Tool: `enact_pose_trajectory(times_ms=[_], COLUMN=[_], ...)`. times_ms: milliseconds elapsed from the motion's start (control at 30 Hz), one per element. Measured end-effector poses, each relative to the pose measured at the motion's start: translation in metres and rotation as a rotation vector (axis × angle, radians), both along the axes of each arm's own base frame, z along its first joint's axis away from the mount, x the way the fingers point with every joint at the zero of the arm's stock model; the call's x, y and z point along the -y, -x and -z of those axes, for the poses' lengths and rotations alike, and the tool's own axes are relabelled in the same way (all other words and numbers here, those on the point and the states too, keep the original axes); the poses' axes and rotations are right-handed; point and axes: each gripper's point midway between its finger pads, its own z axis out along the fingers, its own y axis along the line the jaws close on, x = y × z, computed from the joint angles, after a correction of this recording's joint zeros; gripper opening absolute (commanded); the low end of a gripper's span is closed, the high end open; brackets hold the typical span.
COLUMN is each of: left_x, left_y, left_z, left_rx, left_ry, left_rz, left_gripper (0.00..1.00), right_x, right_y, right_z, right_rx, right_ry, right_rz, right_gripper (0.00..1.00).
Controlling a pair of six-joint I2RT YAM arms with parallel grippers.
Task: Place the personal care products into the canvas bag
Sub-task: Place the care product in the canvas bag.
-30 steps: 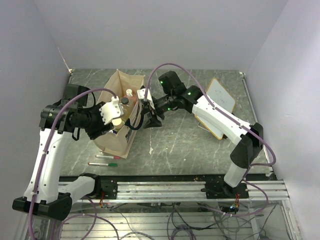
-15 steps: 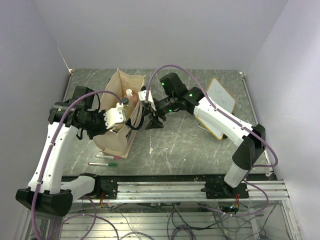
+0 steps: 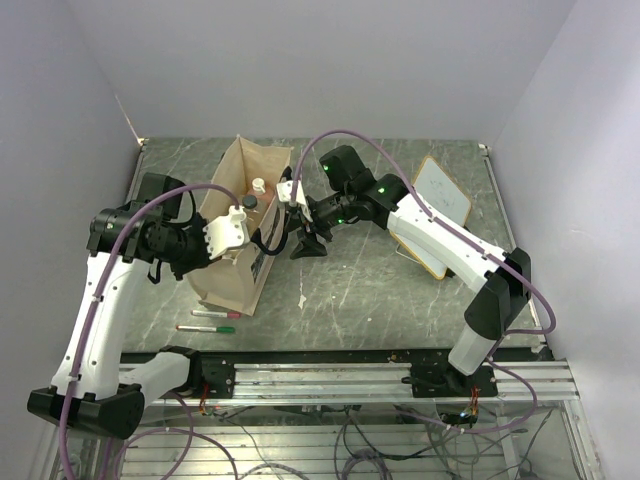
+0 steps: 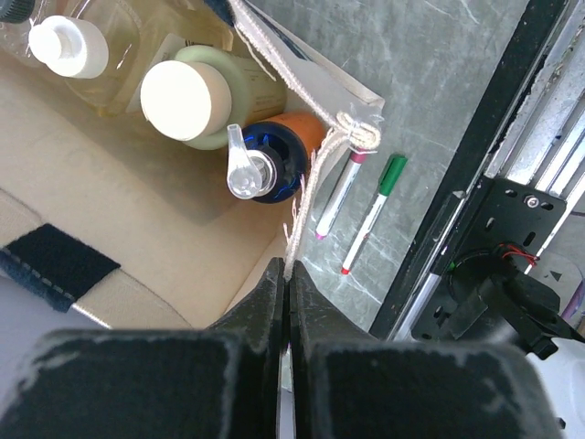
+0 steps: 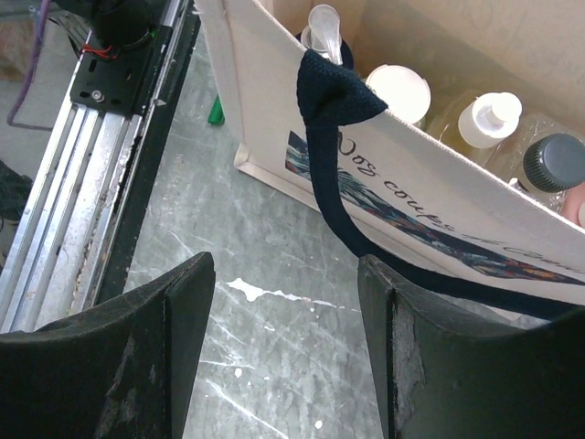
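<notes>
The canvas bag point(image 3: 232, 285) stands upright left of the table's middle, its mouth open. My left gripper point(image 4: 286, 270) point(image 3: 238, 226) is shut on the frayed near rim of the bag point(image 4: 119, 201). Inside stand the personal care products: an orange bottle with a blue pump top point(image 4: 265, 169), a pale green one with a cream cap point(image 4: 187, 96) and an amber one with a white cap point(image 4: 69, 46). The right wrist view adds a dark-capped bottle point(image 5: 553, 160). My right gripper point(image 5: 283, 265) point(image 3: 305, 245) hangs open over the table beside the bag's printed side point(image 5: 430, 174), with the navy strap point(image 5: 329, 183) next to it.
A red marker pen point(image 3: 215, 313) and a green one point(image 3: 205, 328) lie on the table in front of the bag. A wood-framed whiteboard point(image 3: 440, 200) lies at the right. The metal rail point(image 3: 330, 375) runs along the near edge.
My left gripper has closed, now on the bag's rim, and the left arm has barely moved. The bag's mouth stands wider. The right gripper stays open in place.
</notes>
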Motion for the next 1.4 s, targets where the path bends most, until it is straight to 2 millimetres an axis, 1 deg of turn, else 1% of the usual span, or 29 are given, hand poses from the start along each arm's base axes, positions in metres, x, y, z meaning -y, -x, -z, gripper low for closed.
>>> enact_pose_trajectory(times_ms=[100,233,300,433,633,800,833,900,933,1000,1033,1100,1200,1233,1333,1367,1400], left_x=[0.000,0.000,0.000,0.001,0.005,0.009,0.010,0.012,0.013,0.014,0.014,0.015,0.017,0.018,0.021,0.021,0.021], left_y=[0.000,-0.001,0.001,0.000,-0.002,-0.008,-0.009,-0.010,-0.012,-0.017,-0.021,-0.030,-0.047,-0.053,-0.074,-0.081,-0.088], left_z=[0.000,0.001,0.005,0.010,0.009,0.009,0.009,0.008,0.006,0.001,-0.004,-0.013,-0.027,-0.031,-0.045,-0.050,-0.054], left_rx=[-0.001,0.003,-0.004,-0.012,-0.007,-0.003,-0.004,-0.010,-0.007,0.004,0.019,0.049,0.096,0.111,0.167,0.188,0.208], left_ry=[0.003,0.005,0.003,0.007,0.033,0.060,0.066,0.076,0.081,0.092,0.099,0.109,0.133,0.145,0.195,0.214,0.231], left_rz=[-0.005,-0.006,-0.005,-0.006,-0.017,-0.040,-0.044,-0.056,-0.061,-0.080,-0.090,-0.113,-0.159,-0.180,-0.255,-0.288,-0.319], left_gripper=[0.07,0.12,0.16,0.20,0.36,0.52,0.61,0.81,0.88,0.95,0.96,0.97,0.98,0.98,0.99,0.99,1.00], right_x=[0.000,0.001,0.001,0.001,0.004,0.008,0.009,0.013,0.016,0.026,0.034,0.054,0.091,0.109,0.154,0.173,0.186], right_y=[-0.001,-0.002,-0.002,-0.003,-0.003,-0.003,-0.004,-0.008,-0.011,-0.022,-0.032,-0.056,-0.094,-0.108,-0.136,-0.148,-0.156], right_z=[0.001,0.001,0.002,0.003,0.010,0.012,0.011,0.008,0.006,0.002,-0.001,-0.010,-0.025,-0.031,-0.044,-0.050,-0.053], right_rx=[0.004,0.009,0.011,0.013,0.006,0.022,0.026,0.034,0.038,0.041,0.040,0.047,0.080,0.099,0.145,0.166,0.183], right_ry=[0.003,0.007,0.007,0.010,0.027,0.038,0.038,0.035,0.030,0.022,0.016,0.000,-0.026,-0.033,-0.037,-0.033,-0.029], right_rz=[0.005,0.008,0.008,0.009,0.016,0.032,0.037,0.057,0.074,0.126,0.166,0.269,0.452,0.532,0.747,0.847,0.914], right_gripper=[0.64,0.64,0.64,0.64,0.64,0.66,0.67,0.69,0.70,0.72,0.74,0.76,0.78,0.80,0.86,0.88,0.90])
